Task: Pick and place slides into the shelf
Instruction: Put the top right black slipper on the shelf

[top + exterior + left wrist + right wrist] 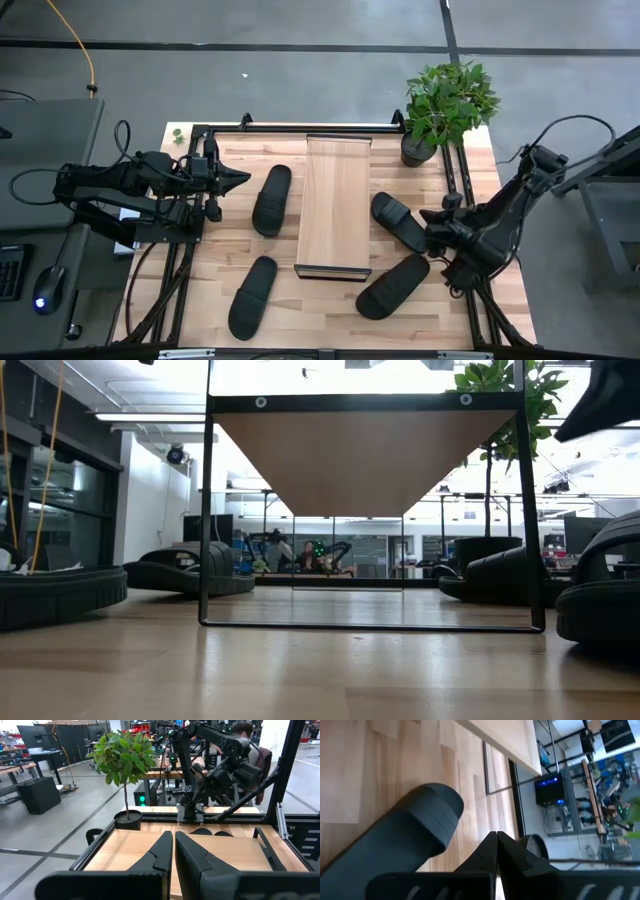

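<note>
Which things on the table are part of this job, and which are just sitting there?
Job: four black sandals; wooden shelf.
Not the job: potted plant; small green thing at the table's far left corner.

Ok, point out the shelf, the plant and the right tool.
shelf (pixel 335 200): high view, middle of its wood board.
plant (pixel 447 97): high view, its leaves.
right tool (pixel 432 238): high view, the shut fingertips.

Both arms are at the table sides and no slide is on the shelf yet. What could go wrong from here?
1. The right hand is shut beside two slides; if it descends without opening, it would likely push one rather than grip it.
2. The potted plant stands near the shelf; the right arm could brush its leaves.
3. The left hand is also shut.
</note>
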